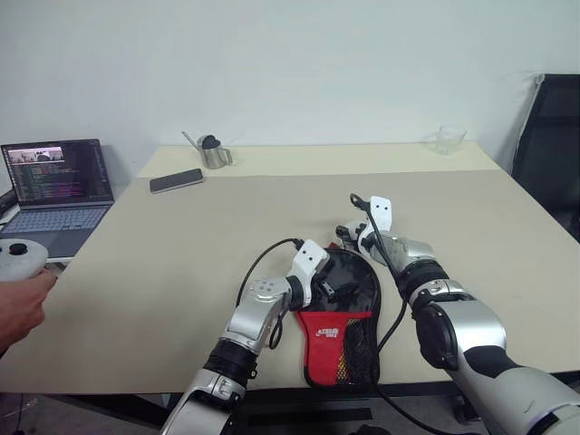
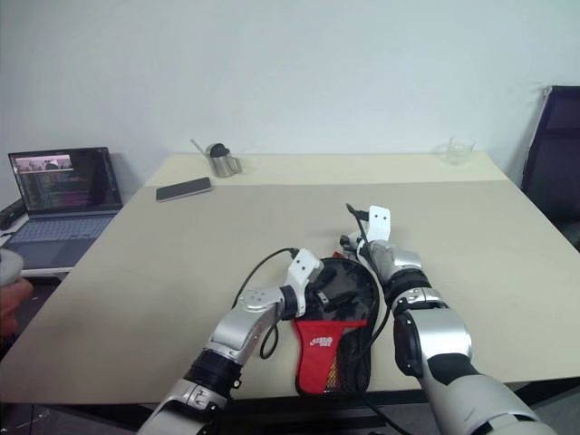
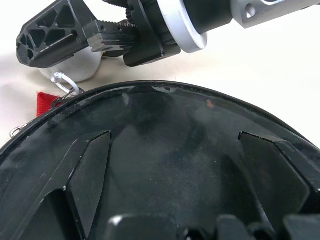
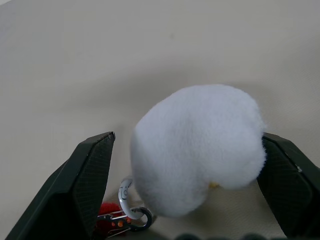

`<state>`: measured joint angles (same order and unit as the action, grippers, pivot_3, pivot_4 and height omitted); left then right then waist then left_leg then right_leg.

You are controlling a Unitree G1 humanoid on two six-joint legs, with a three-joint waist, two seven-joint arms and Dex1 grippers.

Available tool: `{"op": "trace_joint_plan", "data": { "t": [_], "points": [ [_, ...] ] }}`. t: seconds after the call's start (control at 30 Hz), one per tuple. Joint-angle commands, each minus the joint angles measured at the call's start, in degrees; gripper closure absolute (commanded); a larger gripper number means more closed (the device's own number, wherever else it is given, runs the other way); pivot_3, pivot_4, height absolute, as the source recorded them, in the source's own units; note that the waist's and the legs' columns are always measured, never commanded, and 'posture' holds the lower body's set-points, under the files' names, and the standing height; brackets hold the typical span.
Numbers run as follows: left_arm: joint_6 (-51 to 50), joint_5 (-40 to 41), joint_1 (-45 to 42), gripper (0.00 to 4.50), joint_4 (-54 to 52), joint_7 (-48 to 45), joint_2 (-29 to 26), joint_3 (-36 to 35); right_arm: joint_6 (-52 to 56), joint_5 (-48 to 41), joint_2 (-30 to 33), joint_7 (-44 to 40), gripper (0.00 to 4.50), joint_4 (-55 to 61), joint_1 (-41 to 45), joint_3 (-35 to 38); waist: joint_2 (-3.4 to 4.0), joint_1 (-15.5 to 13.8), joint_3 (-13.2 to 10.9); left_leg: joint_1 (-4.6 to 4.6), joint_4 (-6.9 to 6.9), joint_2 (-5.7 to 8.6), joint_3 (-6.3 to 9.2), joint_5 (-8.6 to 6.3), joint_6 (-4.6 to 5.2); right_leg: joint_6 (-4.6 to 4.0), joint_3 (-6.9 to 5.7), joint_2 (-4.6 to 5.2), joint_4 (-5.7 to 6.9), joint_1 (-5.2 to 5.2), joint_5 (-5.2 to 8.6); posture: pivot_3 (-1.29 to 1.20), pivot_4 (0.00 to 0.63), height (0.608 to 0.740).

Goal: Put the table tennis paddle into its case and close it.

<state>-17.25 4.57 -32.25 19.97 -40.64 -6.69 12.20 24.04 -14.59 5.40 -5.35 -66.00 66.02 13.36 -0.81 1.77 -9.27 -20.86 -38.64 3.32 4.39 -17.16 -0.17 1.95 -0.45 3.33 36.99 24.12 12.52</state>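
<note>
Your case (image 1: 340,317) lies on the table (image 1: 181,236) near its front edge, the left tool (image 1: 328,288) wide over its black top and the right tool (image 4: 185,185) wide around the white fluffy charm (image 4: 197,150). Close there and you risk pinching only the charm, so the case drags instead of zipping; I cannot tell where the paddle is

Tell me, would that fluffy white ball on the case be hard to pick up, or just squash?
The white ball looks like soft plush, so it would probably squash between the right hand's open fingers rather than slip. It seems light for its size. It appears to hang from a small metal clip on the case, so pulling it would likely tug the soft case along.
</note>
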Motion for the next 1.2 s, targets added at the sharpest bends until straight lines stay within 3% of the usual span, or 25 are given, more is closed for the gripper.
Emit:
{"op": "trace_joint_plan", "data": {
  "t": [0.03,0.13,0.37,0.5,1.2],
  "points": [
    [-2.00,-0.82,2.28,0.00,1.77,0.09,-0.15,1.59,-0.73,0.10,-0.97,-1.03,0.19,0.07,1.25,0.30,0.02,0.01,0.02,0.00,0.00,0.00,0.00,0.00,0.00,0.00,0.00,0.00,0.00,0.00,0.00,0.00,0.150,0.740],
    [-1.57,-1.25,2.26,0.00,2.11,0.54,-0.25,1.54,-0.78,0.18,-1.27,-1.24,0.92,0.16,1.24,0.22,0.07,0.02,0.04,0.01,0.00,0.00,0.00,0.00,0.00,0.00,0.00,0.00,0.00,-0.01,0.00,0.00,0.150,0.740],
    [-1.13,-1.56,1.97,0.00,2.83,0.88,-0.21,1.52,-0.95,0.29,-1.28,-1.22,3.36,0.06,1.16,0.36,0.11,0.02,0.07,0.03,0.00,0.00,0.01,0.00,0.01,0.00,0.00,-0.01,0.02,-0.03,0.00,0.00,0.150,0.740],
    [0.28,-2.30,1.32,0.00,5.00,1.46,-0.47,1.57,-0.39,0.15,-0.79,-1.54,4.07,0.99,0.69,0.40,0.14,0.03,0.11,0.06,0.00,0.00,0.01,-0.01,0.01,0.00,-0.01,-0.01,0.04,-0.05,0.00,0.00,0.150,0.740],
    [4.22,-2.49,-3.00,0.00,13.39,1.42,0.29,1.73,8.15,0.76,9.61,-1.52,4.17,16.66,-5.28,-0.49,0.17,-0.41,0.12,0.08,-0.07,0.05,0.07,0.01,0.05,-0.02,-0.15,-0.02,0.08,-0.19,-0.03,0.00,0.150,0.740]
  ]
}}
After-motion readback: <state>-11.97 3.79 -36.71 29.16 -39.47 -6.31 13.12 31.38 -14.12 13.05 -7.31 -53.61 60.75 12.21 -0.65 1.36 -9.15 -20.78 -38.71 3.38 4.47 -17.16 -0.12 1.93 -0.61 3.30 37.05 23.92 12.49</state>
